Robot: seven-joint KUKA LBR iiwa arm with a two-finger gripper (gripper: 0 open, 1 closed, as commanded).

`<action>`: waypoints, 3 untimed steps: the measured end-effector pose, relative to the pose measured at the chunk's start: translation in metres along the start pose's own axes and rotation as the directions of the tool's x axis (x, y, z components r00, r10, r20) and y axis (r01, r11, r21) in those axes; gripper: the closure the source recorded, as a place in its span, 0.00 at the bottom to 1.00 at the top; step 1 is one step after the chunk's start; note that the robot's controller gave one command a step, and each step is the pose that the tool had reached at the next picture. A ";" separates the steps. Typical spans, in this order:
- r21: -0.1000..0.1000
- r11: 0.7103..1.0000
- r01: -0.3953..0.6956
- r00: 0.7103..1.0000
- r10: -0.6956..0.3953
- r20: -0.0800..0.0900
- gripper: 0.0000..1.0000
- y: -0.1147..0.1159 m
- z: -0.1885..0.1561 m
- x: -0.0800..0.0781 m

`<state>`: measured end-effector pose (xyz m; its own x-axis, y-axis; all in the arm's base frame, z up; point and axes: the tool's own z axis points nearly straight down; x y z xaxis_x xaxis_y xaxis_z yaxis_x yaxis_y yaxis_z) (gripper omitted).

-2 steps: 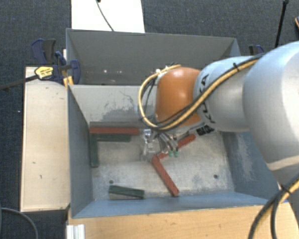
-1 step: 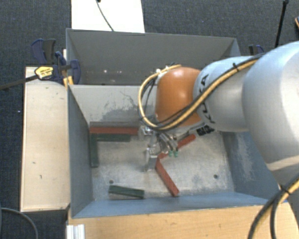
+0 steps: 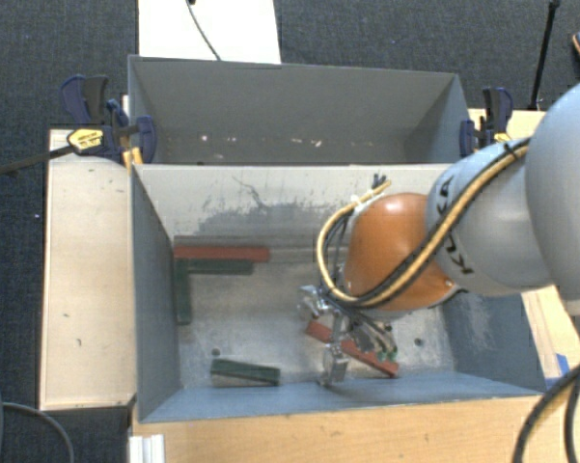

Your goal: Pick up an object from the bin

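Camera view: the gripper (image 3: 334, 353) is low in the bin (image 3: 156, 287), over a red bar (image 3: 374, 361) lying flat just beneath the jaws. Jaw opening cannot be told. Bar not yet lifted; grasp and lift apparently remain.

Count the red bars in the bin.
2. The back red bar lies at the rear left of the bin floor. The front red bar lies near the front wall, by the claw. Others may be hidden under the arm.
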<state>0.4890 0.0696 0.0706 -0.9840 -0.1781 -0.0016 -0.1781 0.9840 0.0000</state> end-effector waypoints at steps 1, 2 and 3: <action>0.003 0.999 0.054 0.999 -0.054 0.003 0.00 -0.058 -0.001 -0.024; -0.001 0.999 0.054 0.999 -0.054 0.001 1.00 -0.053 -0.001 -0.023; 0.003 0.986 0.165 0.986 -0.165 0.007 1.00 -0.073 -0.139 -0.009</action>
